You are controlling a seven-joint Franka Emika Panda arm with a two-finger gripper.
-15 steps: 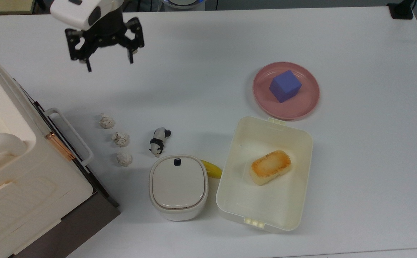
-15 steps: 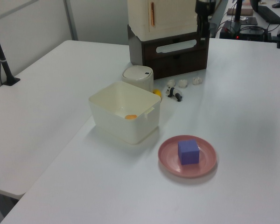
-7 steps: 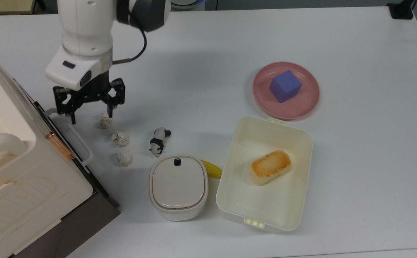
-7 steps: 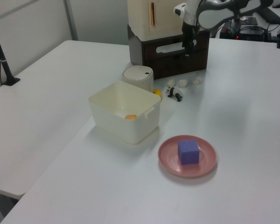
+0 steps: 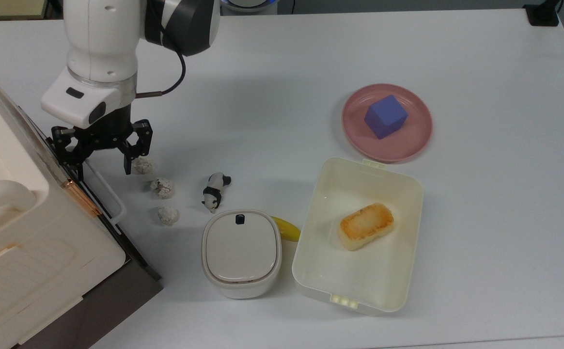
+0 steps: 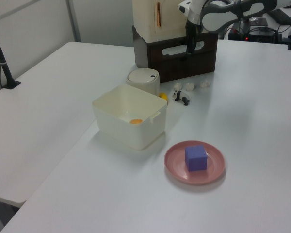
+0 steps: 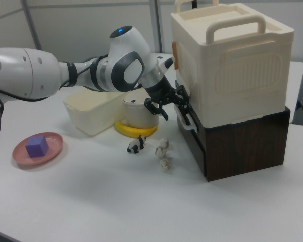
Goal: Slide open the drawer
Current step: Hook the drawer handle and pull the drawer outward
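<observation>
1. While the white arm (image 5: pixel 102 43) reaches across the table from the top view's upper edge, its wrist points down toward the drawer (image 7: pixel 188 132) front.
2. Its black gripper (image 5: pixel 101 162) is spread wide, grasping nothing, one finger on each side of the white loop handle (image 5: pixel 110 191).
3. That drawer sits shut in the dark brown base under the cream cabinet (image 7: pixel 232 65), at the top view's left.
4. Three crumpled white lumps (image 5: pixel 162 187) lie just beside the handle.
</observation>
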